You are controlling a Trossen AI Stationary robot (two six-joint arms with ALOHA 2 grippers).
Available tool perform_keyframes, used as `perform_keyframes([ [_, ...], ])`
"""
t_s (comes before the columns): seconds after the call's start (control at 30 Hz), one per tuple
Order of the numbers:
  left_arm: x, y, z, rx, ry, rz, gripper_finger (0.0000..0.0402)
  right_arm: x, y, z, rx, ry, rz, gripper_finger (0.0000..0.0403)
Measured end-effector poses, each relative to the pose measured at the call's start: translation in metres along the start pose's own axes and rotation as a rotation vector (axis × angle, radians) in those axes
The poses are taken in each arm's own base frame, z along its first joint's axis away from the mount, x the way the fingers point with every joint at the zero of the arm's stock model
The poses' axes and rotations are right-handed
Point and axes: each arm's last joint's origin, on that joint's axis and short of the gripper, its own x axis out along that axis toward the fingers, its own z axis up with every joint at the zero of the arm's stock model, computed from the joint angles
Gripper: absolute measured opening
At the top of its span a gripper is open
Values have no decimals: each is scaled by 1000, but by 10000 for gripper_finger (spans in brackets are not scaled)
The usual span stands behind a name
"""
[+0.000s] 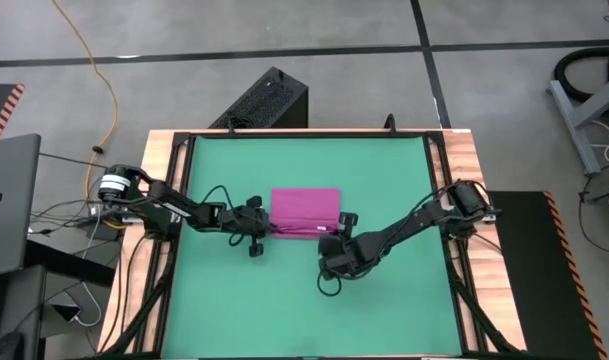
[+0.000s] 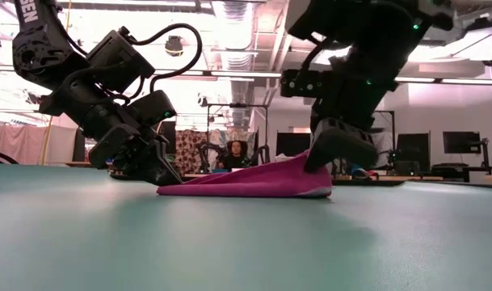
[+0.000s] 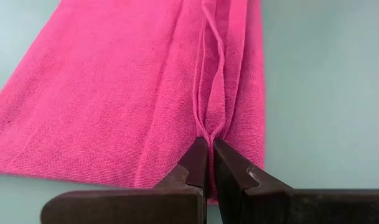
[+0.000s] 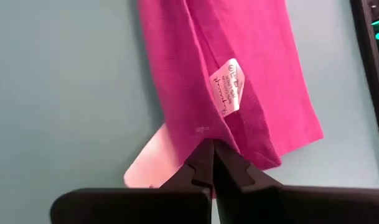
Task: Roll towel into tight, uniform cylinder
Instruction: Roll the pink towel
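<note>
Lying near the middle of the green mat (image 1: 384,180), a little toward its back edge, the magenta towel (image 1: 304,207) is seen flat for the most part, with a narrow fold raised along its front edge. No cylinder is formed yet; only this first fold is visible.

The left gripper (image 1: 265,228) is placed at the front left corner of the towel. In the left wrist view its fingers (image 3: 195,163) are pressed together on a thin ridge of the cloth (image 3: 145,93), so the fold is pinched there.

The right gripper (image 1: 336,227) is placed at the front right corner of the towel. In the right wrist view the jaws are nearly closed, with the pink edge (image 4: 226,74) caught between the fingertips (image 4: 201,163). In the low view this corner is lifted from the mat, and the towel (image 2: 262,181) slopes down toward the left gripper (image 2: 161,171).

A small white tag (image 4: 229,85) is sewn at the right end of the towel. Some printing is seen on it, but it cannot be read. White letters are seen on the left arm (image 2: 48,48) in the low view, ending in "EN".

A person (image 2: 238,153) is seen far behind the table.
</note>
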Motion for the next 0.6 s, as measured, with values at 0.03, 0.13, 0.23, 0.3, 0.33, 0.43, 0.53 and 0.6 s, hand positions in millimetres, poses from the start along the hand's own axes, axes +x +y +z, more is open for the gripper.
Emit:
perform_keyframes([
  [0.03,0,0,0,0,0,0,0,1,-1,0,3,3,-4,23],
  [0.13,0,0,0,0,0,0,0,3,-4,1,6,9,-8,21],
  [0.23,0,0,0,1,1,1,0,4,-4,1,-12,9,-8,21],
  [0.3,0,0,0,1,1,1,0,3,-4,1,-16,8,-8,21],
  [0.33,0,0,0,1,1,1,0,3,-4,1,-17,8,-8,21],
  [0.43,0,0,0,5,1,1,0,5,-6,1,-32,17,-12,21],
  [0.53,0,0,0,9,1,3,0,9,-10,2,-30,26,-21,21],
  [0.6,0,0,0,9,1,5,0,12,-14,3,-21,37,-26,20],
])
